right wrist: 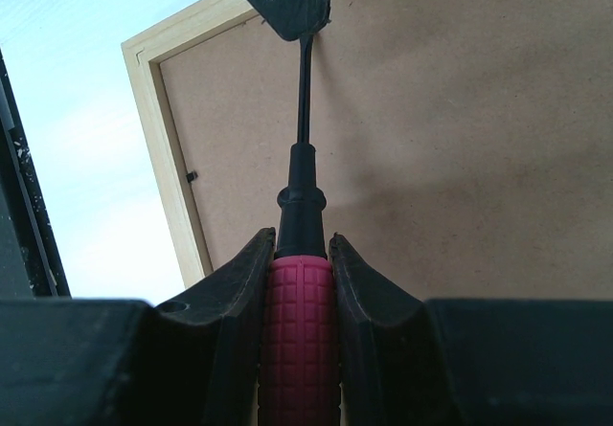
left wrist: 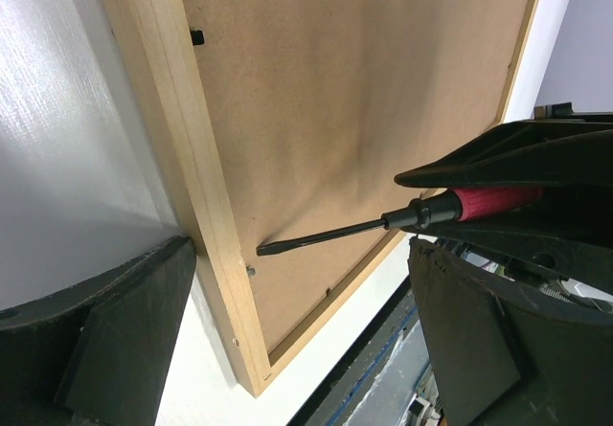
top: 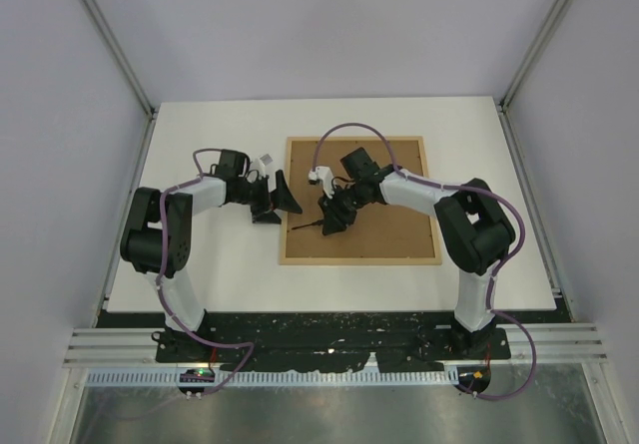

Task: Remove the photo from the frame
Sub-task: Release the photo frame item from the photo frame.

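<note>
The frame [top: 359,259] lies face down on the white table, its brown fibreboard back [top: 389,226] facing up. The photo is hidden beneath that back. My right gripper [top: 332,217] is shut on the red handle of a screwdriver [right wrist: 300,340]. Its black shaft [left wrist: 326,235] points at the frame's left rail [left wrist: 192,187], with the flat tip just above the board near a small metal tab [left wrist: 251,271]. My left gripper [top: 278,203] is open and straddles that rail, one finger [left wrist: 96,340] on the table outside and the other finger [left wrist: 498,330] over the board.
A black retaining tab [left wrist: 196,37] sits further along the same rail, and the tab [right wrist: 191,176] in the right wrist view is another one, on the near rail. The table's near edge [top: 329,312] runs just below the frame. Bare white tabletop [top: 220,145] lies left of and behind the frame.
</note>
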`<state>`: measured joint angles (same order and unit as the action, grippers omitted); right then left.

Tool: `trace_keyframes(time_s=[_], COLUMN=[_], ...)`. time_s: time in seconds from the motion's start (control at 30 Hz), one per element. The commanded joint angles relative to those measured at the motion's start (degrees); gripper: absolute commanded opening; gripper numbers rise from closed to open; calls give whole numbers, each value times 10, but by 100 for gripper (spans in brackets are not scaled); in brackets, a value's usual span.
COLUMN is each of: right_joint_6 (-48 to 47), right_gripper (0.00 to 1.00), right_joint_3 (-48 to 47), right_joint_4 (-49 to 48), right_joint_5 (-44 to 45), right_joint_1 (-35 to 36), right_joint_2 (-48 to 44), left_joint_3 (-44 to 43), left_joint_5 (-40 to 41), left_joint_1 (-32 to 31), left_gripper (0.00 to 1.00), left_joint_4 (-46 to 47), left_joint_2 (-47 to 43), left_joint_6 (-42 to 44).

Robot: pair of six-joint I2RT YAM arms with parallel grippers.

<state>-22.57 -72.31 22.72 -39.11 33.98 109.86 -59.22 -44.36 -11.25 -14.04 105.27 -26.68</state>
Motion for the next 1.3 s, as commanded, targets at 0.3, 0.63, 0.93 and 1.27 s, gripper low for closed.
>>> trace_keyframes(time_s=[0.3,0.63,0.93,1.27], right_joint_6=[-11,-15,-20,-32], right_gripper=[8,8,8,8], right_joint_3=[-15,-7,3,9], right_joint_4=[-9,-11,-9,2], right_joint_5=[-13,11,11,16], right_joint_1=[19,21,12,8], right_joint_2=[4,-11,-24,-31], left_joint_3=[11,12,10,10], left_joint_5=[20,19,19,20], left_joint_1=[0,0,0,1], left_gripper=[98,98,98,98], left_joint_4=[11,12,12,12], left_joint_2=[20,19,20,21], left_joint_6=[7,7,7,7])
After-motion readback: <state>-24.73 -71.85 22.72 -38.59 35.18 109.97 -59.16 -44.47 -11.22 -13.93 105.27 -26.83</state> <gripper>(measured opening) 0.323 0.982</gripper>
